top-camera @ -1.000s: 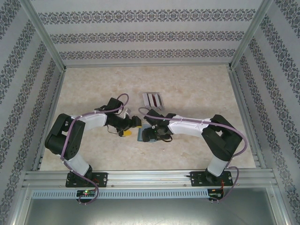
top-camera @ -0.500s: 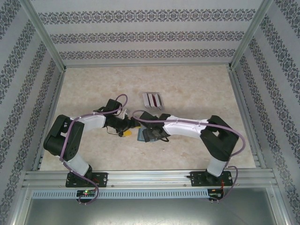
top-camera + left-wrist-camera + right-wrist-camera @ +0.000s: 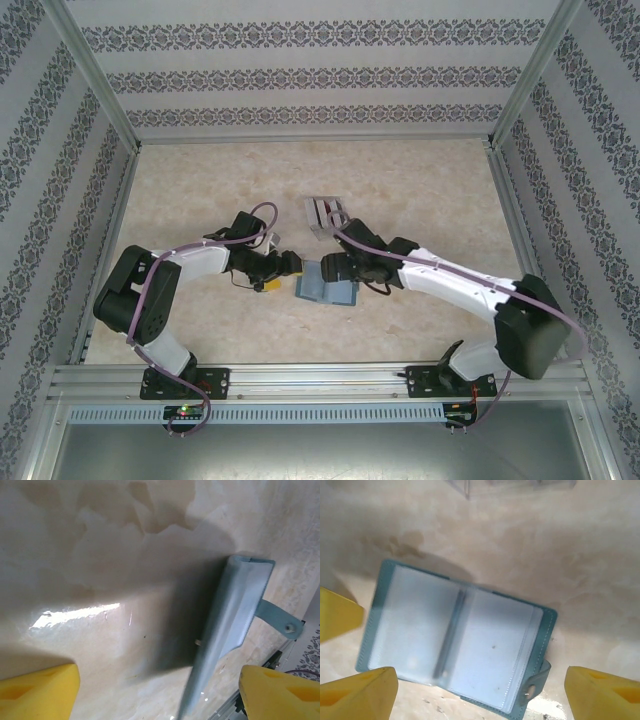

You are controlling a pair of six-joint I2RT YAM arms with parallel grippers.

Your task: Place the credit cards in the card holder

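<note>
Fingers spread, nothing pinched: left gripper (image 3: 160,692) beside, right gripper (image 3: 480,695) above, flat teal-blue wallet-like card holder (image 3: 460,640), laid open. Thin grey striped credit cards (image 3: 326,212): just beyond it. Risk: holder may be knocked shut.

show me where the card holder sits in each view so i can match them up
Top external: card holder, teal patch just below centre.
Left wrist: right of centre, seen edge-on.
Right wrist: centre, lying open, clear pockets up.
Shared landmark: its snap tab, far right in left wrist, lower right in right wrist.
</note>
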